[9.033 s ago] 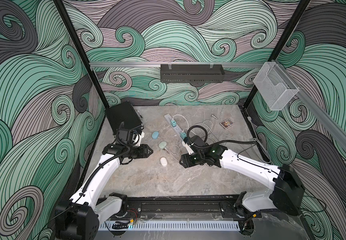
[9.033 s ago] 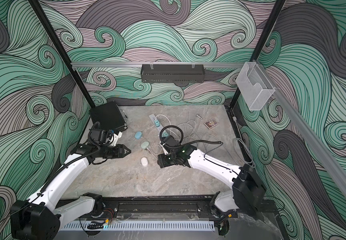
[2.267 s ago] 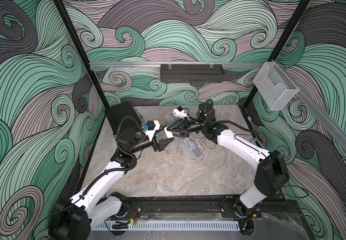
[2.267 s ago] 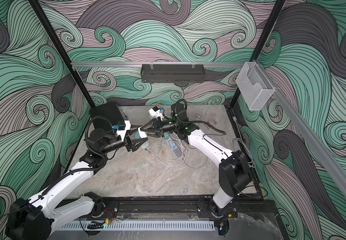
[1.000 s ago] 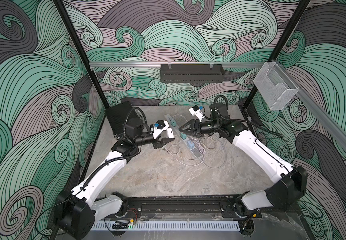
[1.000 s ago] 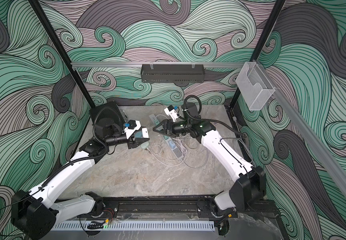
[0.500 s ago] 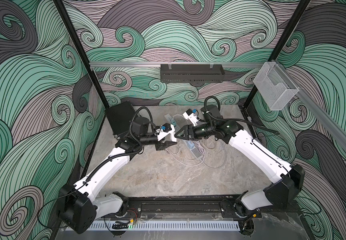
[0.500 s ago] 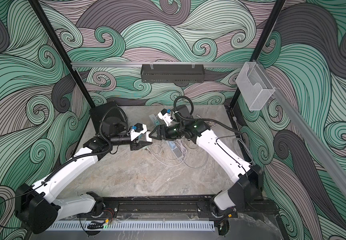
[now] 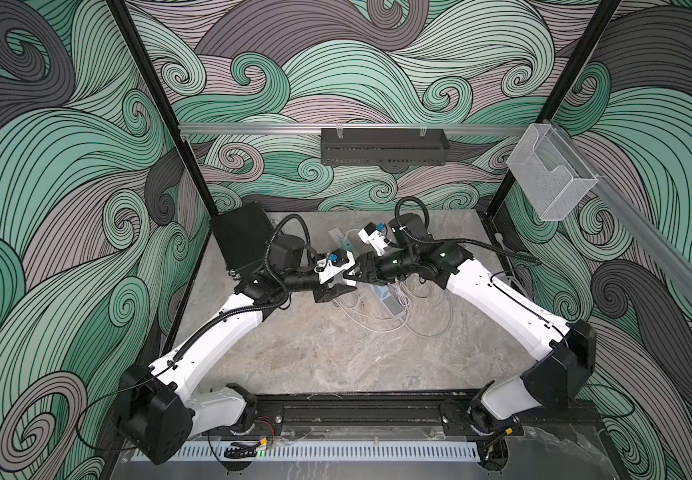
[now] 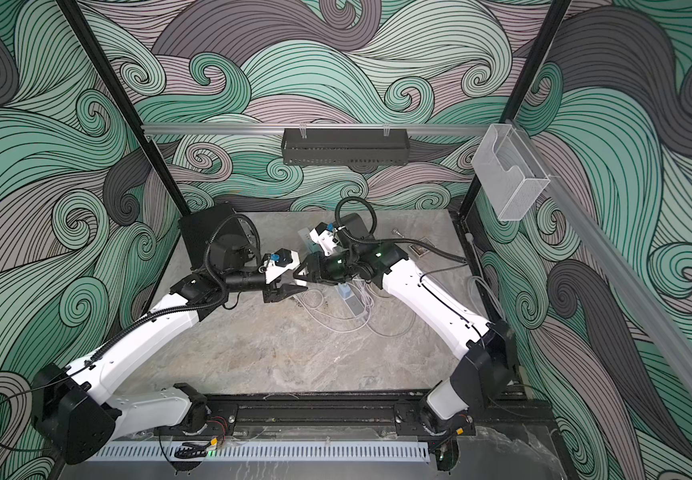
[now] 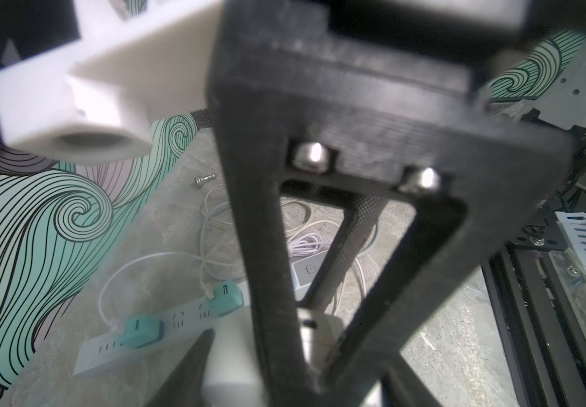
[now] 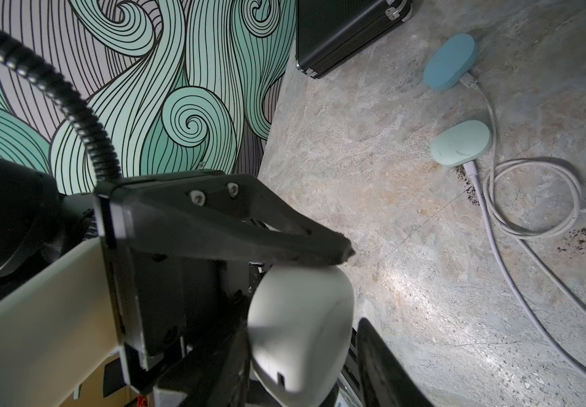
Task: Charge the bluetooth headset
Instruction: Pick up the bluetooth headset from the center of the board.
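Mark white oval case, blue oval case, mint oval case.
White oval case (image 12: 300, 313): right wrist view, broad face.
Blue oval case (image 12: 451, 61): right wrist view, top.
Mint oval case (image 12: 460, 148): right wrist view, top.

Left claw (image 9: 342, 284) and right claw (image 9: 356, 272) tip to tip above the back of the stone surface (image 9: 336, 361). Beneath them, a power strip (image 9: 392, 303) among loose white cables (image 9: 377, 329). In the back left corner, a black case (image 9: 244, 241).

Both top views are evenly lit from above; faint shadows are cast on the counter (image 9: 336, 353). In the left wrist view the nearest parts are heavily blurred, the power strip (image 11: 178, 317) less so. In the right wrist view a pale glare patch is seen beside the softened white headset case (image 12: 298, 317).
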Robot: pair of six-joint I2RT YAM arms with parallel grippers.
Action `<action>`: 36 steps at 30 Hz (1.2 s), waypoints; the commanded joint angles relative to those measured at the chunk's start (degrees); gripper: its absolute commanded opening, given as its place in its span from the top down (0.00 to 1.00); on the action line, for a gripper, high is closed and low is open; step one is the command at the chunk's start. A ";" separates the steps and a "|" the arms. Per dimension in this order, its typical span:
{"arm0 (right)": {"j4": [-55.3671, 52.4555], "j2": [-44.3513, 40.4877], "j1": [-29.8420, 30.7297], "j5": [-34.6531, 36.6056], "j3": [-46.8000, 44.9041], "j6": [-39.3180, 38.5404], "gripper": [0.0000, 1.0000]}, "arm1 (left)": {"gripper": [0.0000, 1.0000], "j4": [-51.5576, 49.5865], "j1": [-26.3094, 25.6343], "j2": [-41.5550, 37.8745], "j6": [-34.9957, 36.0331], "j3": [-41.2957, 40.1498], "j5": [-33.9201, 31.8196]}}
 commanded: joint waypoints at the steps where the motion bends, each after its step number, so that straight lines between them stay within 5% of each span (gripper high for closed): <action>1: -0.51 0.30 0.08 2.50 1.45 0.81 0.60 | 0.67 -0.58 -0.85 0.42 0.95 3.00 -0.57; 9: -0.25 -0.49 -0.82 -0.68 1.28 0.12 0.79 | 0.56 -0.82 -0.94 1.37 1.76 3.64 -2.75; 23: 12.45 -1.51 -6.24 -16.14 -5.11 4.89 0.80 | 0.31 2.21 -0.63 -2.71 -1.04 0.81 -6.25; 36: 24.55 -2.24 -8.96 -24.10 -9.99 13.52 0.81 | 0.25 9.01 4.20 -5.20 -5.88 -3.35 5.62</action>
